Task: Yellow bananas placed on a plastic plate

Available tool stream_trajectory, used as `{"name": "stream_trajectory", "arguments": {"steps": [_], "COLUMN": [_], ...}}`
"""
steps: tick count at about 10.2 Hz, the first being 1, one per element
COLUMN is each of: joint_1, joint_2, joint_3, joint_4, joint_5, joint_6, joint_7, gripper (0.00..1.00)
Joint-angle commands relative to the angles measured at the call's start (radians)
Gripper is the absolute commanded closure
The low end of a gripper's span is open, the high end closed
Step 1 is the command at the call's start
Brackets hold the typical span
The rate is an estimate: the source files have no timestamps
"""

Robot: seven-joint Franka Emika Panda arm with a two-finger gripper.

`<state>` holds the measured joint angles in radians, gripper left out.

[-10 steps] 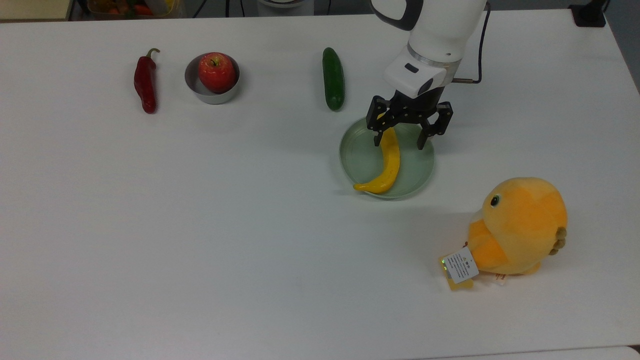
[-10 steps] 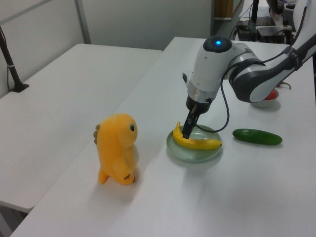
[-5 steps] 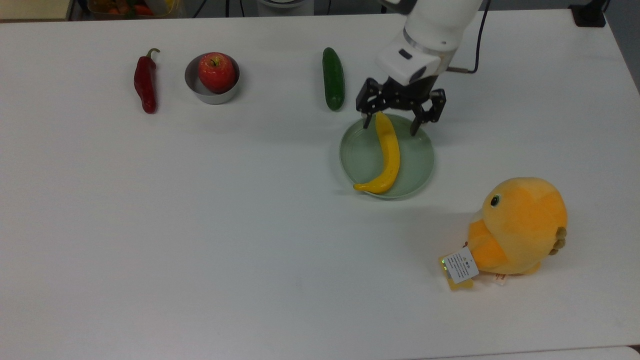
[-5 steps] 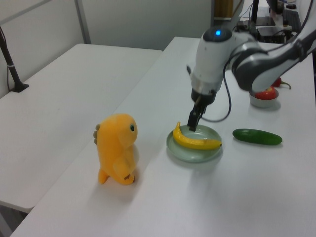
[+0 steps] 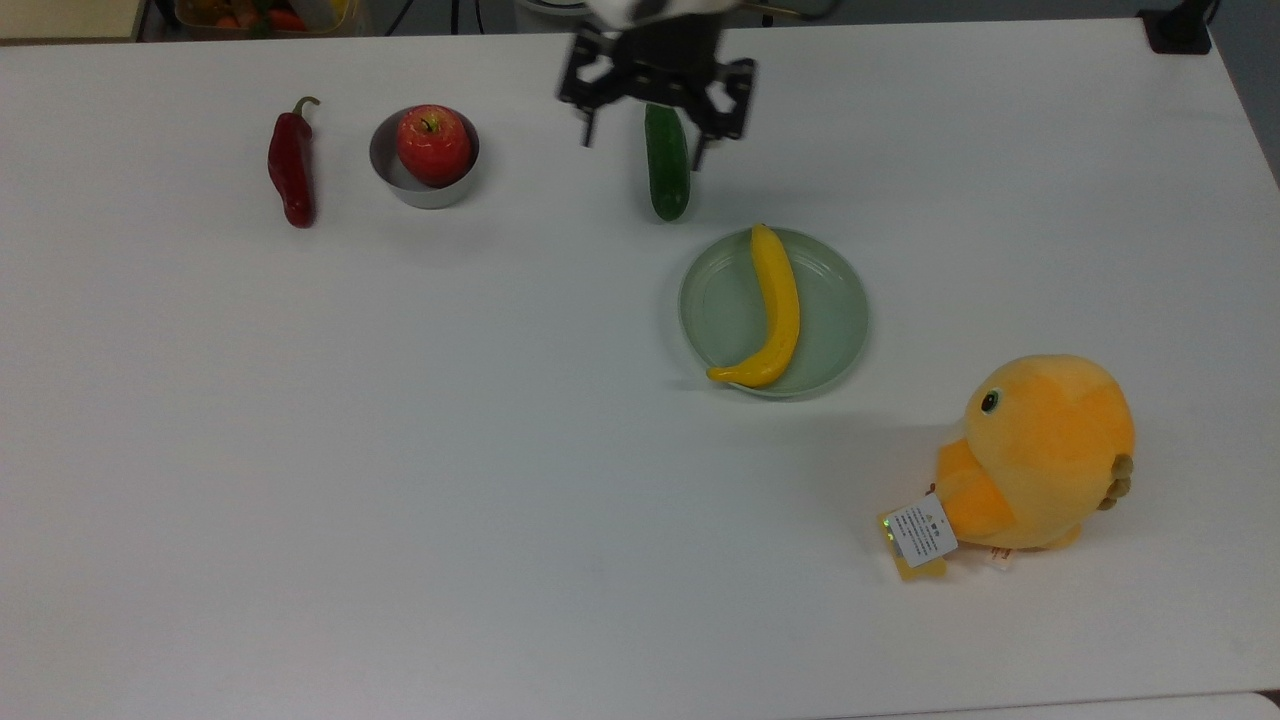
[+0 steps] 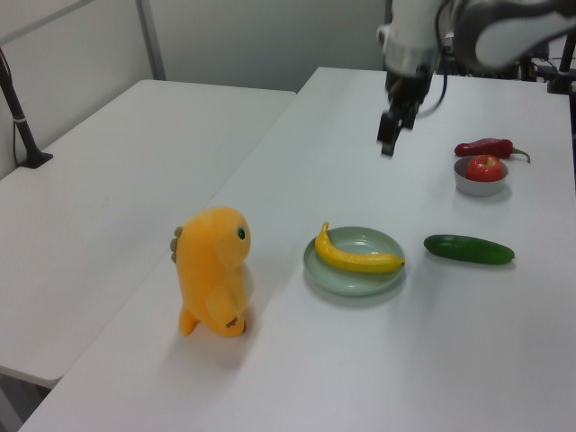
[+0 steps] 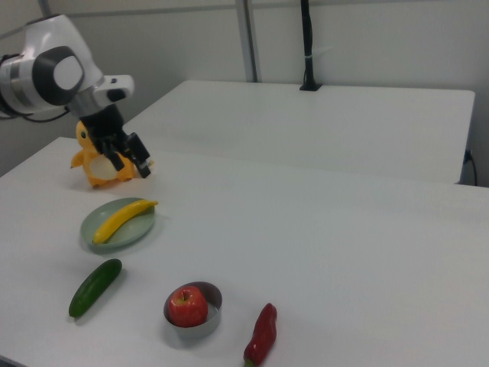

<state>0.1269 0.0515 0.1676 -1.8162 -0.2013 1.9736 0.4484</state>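
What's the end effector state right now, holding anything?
End effector: open, empty, raised above the table; the long curved yellow banana lies released on the round pale-green plastic plate.

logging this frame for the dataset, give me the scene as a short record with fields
banana: yellow banana lies across the plastic plate, its ends reaching the rim
gripper: gripper open, raised, holding nothing, over the cucumber's far end in the top view
cucumber: cucumber on the table, beside the plate
bowl: grey bowl holds a red apple
pepper: red pepper beside the bowl
plush: orange plush chick near the plate
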Motion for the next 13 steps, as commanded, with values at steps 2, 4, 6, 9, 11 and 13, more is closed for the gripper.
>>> {"name": "stream_trajectory", "arguments": {"steps": [2, 4, 6, 9, 11, 13], "joint_1": [-0.039, -0.082, -0.087, -0.082, -0.082, -0.079], "joint_2": [-0.062, -0.059, -0.047, -0.036, -0.038, -0.039], "joint_3": [-0.171, -0.171, -0.171, -0.157, -0.134, -0.128], "joint_4": [-0.043, -0.038, -0.043, -0.043, -0.044, -0.043], "joint_5": [0.184, 0.201, 0.201, 0.201, 0.203, 0.203], "joint_6": [-0.002, -0.001, 0.008, -0.001, -0.008, -0.028], "joint_7": [-0.238, -0.249, -0.251, -0.246, -0.244, -0.247], "gripper": [0.00, 0.00, 0.00, 0.00, 0.00, 0.00]}}
